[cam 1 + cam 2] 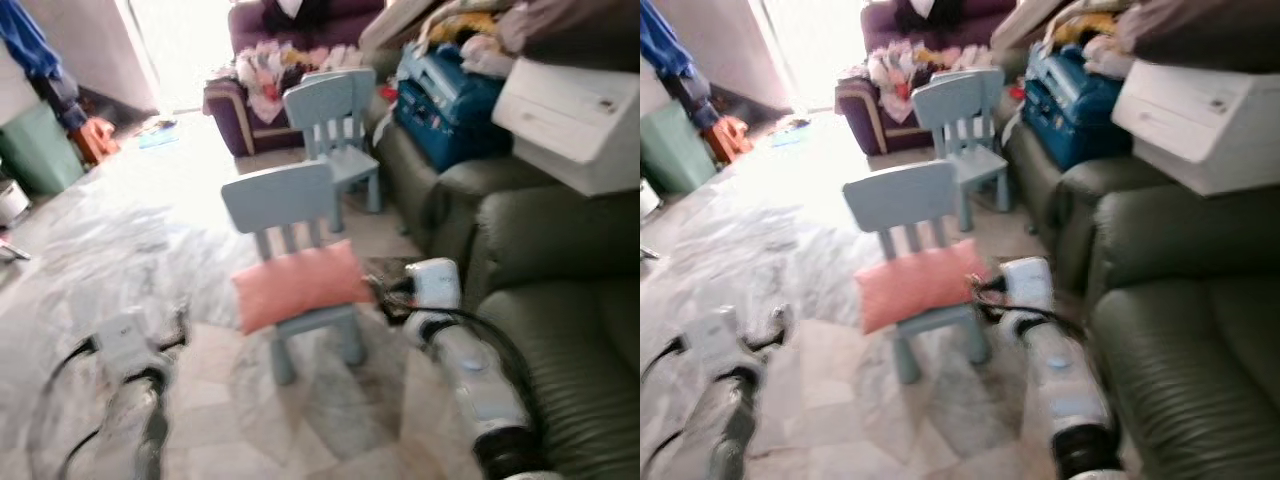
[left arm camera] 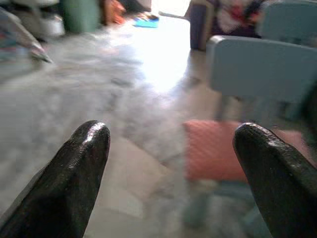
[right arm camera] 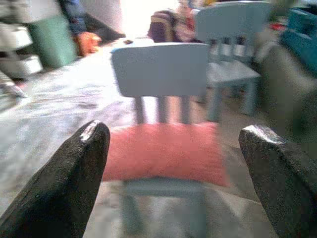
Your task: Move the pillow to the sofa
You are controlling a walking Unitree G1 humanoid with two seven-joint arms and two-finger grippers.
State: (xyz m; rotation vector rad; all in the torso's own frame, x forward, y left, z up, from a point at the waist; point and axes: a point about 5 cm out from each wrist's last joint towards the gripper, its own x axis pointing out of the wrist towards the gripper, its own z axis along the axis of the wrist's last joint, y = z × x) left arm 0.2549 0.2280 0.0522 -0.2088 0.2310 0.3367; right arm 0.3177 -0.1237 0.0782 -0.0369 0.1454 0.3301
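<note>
Both arms reach toward pillow (image 1: pixel 300 284), jaws apart.

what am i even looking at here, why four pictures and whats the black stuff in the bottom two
This is a walking humanoid robot in a living room. The top two pictures come from the two eyes of a camera on its head, looking down and forward, so they show the same scene. The silver things at the bottom are its arms.

The other two pictures come from cameras on its wrists, each looking out between that gripper's two black fingers. The left gripper and right gripper are both open and hold nothing.

Ahead, a pink pillow lies on the seat of a small light blue chair, with a second blue chair behind it. A dark green sofa stands on the robot's right, piled with a white box and a blue bag further along.
</note>
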